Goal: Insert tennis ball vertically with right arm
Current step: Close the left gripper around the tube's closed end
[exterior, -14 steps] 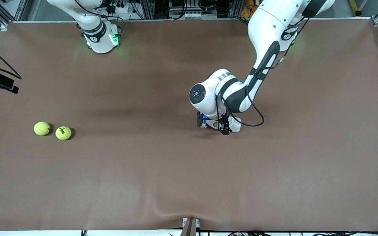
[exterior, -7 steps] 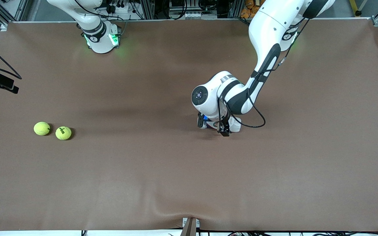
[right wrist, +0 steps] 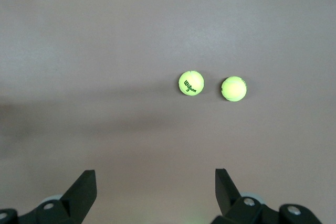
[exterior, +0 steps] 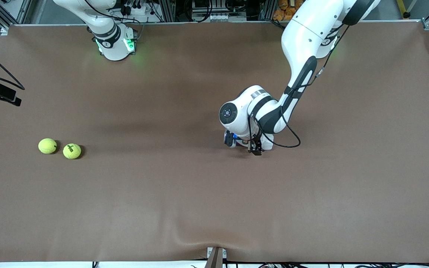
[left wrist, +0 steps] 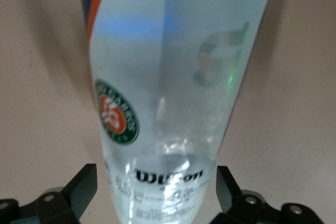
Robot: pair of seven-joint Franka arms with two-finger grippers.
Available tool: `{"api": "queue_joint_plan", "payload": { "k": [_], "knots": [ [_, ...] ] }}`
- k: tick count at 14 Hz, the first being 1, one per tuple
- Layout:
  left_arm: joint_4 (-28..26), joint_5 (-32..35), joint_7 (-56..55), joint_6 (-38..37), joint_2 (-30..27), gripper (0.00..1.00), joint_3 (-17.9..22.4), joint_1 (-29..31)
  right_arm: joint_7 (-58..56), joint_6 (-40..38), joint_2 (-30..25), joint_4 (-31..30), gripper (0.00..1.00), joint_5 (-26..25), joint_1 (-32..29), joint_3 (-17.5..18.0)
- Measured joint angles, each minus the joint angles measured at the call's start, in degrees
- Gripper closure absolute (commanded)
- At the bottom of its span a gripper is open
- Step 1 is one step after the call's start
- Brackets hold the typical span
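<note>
The left arm's elbow has shifted a little. Its open left end effector (left wrist: pixel 156 192) straddles a clear ball tube (left wrist: pixel 173 77), contents unclear. The right end effector (right wrist: pixel 156 192) is open above two tennis balls (right wrist: pixel 191 83) at 9 o'clock.

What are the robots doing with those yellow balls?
Nothing has touched the balls yet. Two tennis balls sit side by side on the brown table, toward the right arm's end. The right claw hangs open high above them, looking down. The left claw is low over the middle of the table, its fingers open around a clear plastic Wilson ball tube. No ball is in it yet.
</note>
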Motion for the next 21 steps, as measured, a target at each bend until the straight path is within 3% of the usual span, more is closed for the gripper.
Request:
{"api": "queue_joint_plan", "payload": {
  "k": [8, 11, 16, 19, 21],
  "knots": [
    [-0.04, 0.00, -0.42, 0.03, 0.59, 0.16, -0.01, -0.52, 0.00, -0.08, 0.23, 0.00, 0.00, 0.00, -0.05, -0.03],
    [-0.03, 0.08, -0.42, 0.04, 0.70, 0.32, -0.01, -0.53, 0.00, -0.09, 0.23, 0.00, 0.00, 0.00, -0.10, -0.04],
    [0.29, 0.71, -0.41, -0.07, 0.61, 0.46, -0.11, -0.57, 0.01, -0.10, 0.23, 0.00, 0.00, 0.00, -0.69, -0.08],
    [0.31, 0.72, -0.40, -0.18, 0.51, 0.46, -0.15, -0.58, 0.00, -0.10, 0.24, 0.00, 0.00, 0.33, -0.82, -0.08],
    [0.35, 0.72, -0.40, -0.11, 0.40, 0.41, -0.16, -0.57, 0.01, -0.12, 0.26, -0.01, 0.00, 0.39, -0.84, -0.08]
  ]
}}
